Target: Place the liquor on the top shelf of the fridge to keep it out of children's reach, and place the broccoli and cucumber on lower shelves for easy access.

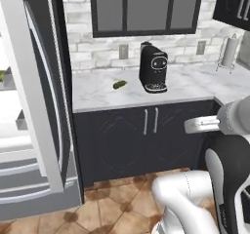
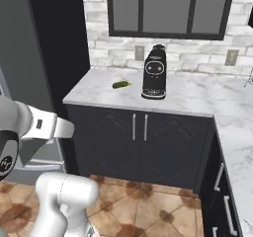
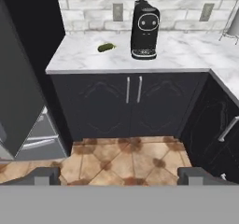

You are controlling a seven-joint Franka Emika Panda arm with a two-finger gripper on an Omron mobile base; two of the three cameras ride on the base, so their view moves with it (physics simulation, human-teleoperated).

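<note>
One task item sits out in the open: the cucumber [image 1: 119, 85] lies on the marble desk [image 1: 190, 89], at about nine o'clock from the black coffee machine [image 1: 153, 68] and a little apart from it. In the left base view the fridge [image 1: 34, 130] stands with its door swung wide, and a small yellow-green lump, probably the broccoli [image 1: 4, 75], rests on an inner shelf at nine o'clock near the frame edge. No bottle can be made out in these frames.

In the hand view the tool [image 3: 119, 176] hangs empty over the tiled floor [image 3: 126, 162], its fingers spread as wide as they go, well short of the desk and pointed at the cabinet doors [image 3: 133, 101] below it.

Judged from here, the main risks are these:
- The cucumber is small, smooth and rounded, so a pinch off its middle could squirt it sideways, toward the coffee machine or off the desk edge.
- A descent at twelve o'clock that drifts toward three could knock a finger against the coffee machine.
- Swinging back toward the fridge, the arm could clip the open door's edge, which stands close to the desk's nine o'clock end.
</note>
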